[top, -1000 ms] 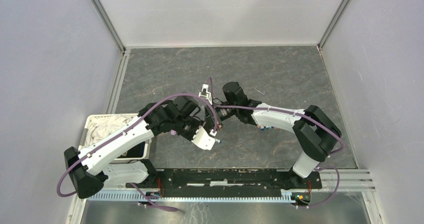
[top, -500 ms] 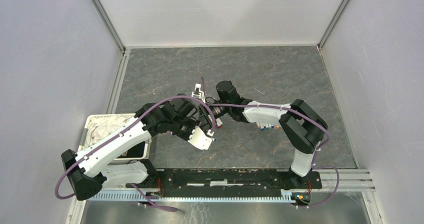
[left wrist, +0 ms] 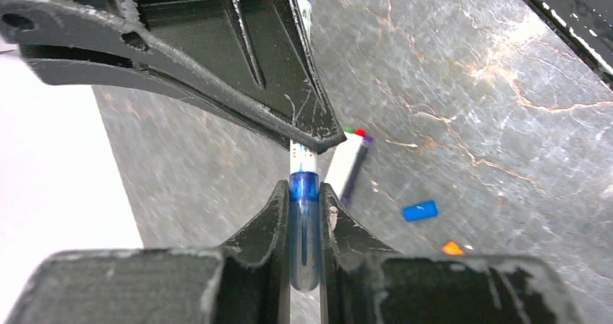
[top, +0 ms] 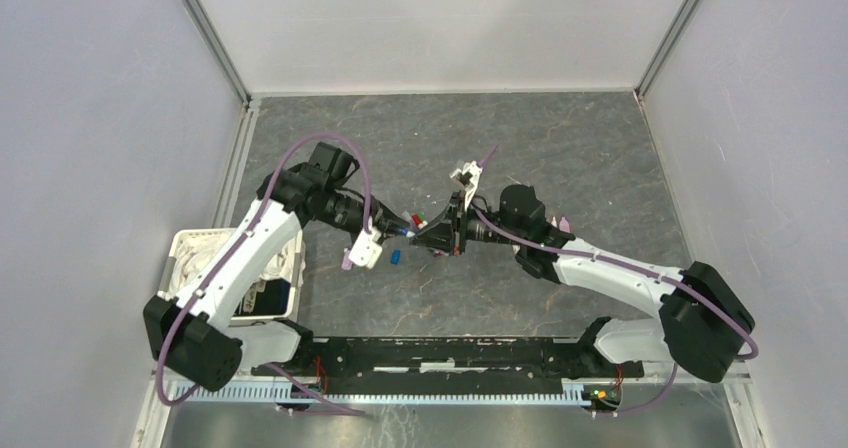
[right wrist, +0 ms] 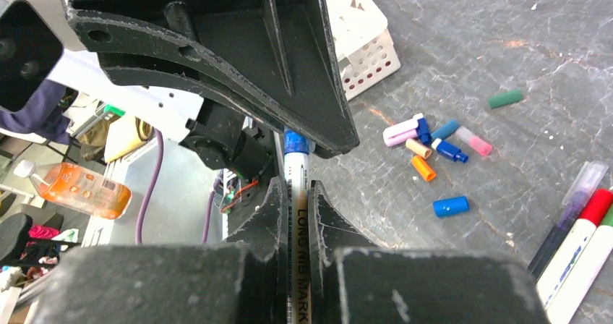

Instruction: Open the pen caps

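Note:
One pen [right wrist: 296, 176] with a white barrel is held level above the table between my two grippers, which face each other tip to tip. My left gripper [left wrist: 303, 191] is shut on the pen's blue cap [left wrist: 303, 215]. My right gripper [right wrist: 295, 188] is shut on the white barrel. In the top view the left gripper [top: 390, 232] and right gripper [top: 430, 236] meet at mid-table. Several loose pen caps [right wrist: 432, 149] lie on the table, among them a blue one [right wrist: 451, 207] and a green one [right wrist: 504, 98]. More pens [right wrist: 578, 230] lie side by side.
A white basket [top: 195, 253] with cloth in it stands at the near left beside the left arm's base. A loose blue cap [top: 396, 258] lies just below the grippers. White walls close in the grey table on three sides.
The right gripper has shut. Both arms have swung apart from a crossed huddle: the left wrist went back-left, the right arm went right, and they now face each other with the pen between them.

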Robot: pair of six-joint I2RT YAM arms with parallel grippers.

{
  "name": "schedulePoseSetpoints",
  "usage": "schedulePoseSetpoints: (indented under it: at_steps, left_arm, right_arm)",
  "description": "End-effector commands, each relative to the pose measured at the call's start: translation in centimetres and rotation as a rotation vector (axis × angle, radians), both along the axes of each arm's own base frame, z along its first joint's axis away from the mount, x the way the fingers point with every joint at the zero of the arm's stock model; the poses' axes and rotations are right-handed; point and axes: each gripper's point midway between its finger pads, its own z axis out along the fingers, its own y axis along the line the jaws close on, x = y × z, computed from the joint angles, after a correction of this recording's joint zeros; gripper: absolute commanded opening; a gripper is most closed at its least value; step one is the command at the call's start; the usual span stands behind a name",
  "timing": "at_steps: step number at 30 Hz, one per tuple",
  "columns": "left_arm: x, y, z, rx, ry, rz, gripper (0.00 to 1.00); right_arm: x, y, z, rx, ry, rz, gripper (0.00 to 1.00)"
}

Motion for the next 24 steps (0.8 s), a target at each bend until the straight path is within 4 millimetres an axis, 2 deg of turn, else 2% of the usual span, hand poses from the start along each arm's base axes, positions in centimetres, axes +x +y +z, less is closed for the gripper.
schedulePoseSetpoints:
  at_steps: [1,4,7,9,12,15,19,20,21,24]
  left_arm:
    - [4.8,12.5,-1.4,0.544,-0.379,0.259,0.02]
    - [5.1,12.8,-1.3,0.595,-0.397,0.250,0.02]
    - [5.4,12.7,-0.5,0.599,-0.445,0.230,0.02]
    - [5.0,11.9,-0.2,0.570,-0.433,0.222,0.02]
    - [3.9,10.3,-0.2,0.523,-0.393,0.225,0.02]
    - [1.9,7.4,0.2,0.423,-0.271,0.275,0.04]
    - [-1.5,3.1,1.4,0.267,0.028,0.365,0.46]
    - [-2.2,2.3,1.5,0.244,0.096,0.378,0.60]
    - [-2.7,1.7,1.5,0.228,0.154,0.389,0.68]
    - [-4.1,0.2,1.1,0.211,0.282,0.397,0.73]
  right_arm:
    - [-13.1,-10.2,-15.4,-0.470,0.648,0.199,0.00]
    - [-14.3,-11.4,-16.1,-0.483,0.672,0.199,0.00]
    - [-14.6,-11.8,-15.7,-0.495,0.669,0.204,0.00]
    - [-14.4,-11.9,-15.2,-0.511,0.654,0.210,0.00]
    - [-13.0,-10.5,-13.1,-0.456,0.602,0.214,0.00]
    - [-11.3,-8.7,-10.8,-0.394,0.553,0.226,0.00]
    - [-8.7,-6.6,-7.8,-0.326,0.466,0.208,0.00]
    - [-8.1,-6.0,-7.1,-0.303,0.443,0.202,0.00]
    - [-7.4,-5.5,-6.4,-0.287,0.425,0.190,0.00]
    - [-5.7,-4.0,-4.5,-0.225,0.391,0.170,0.00]
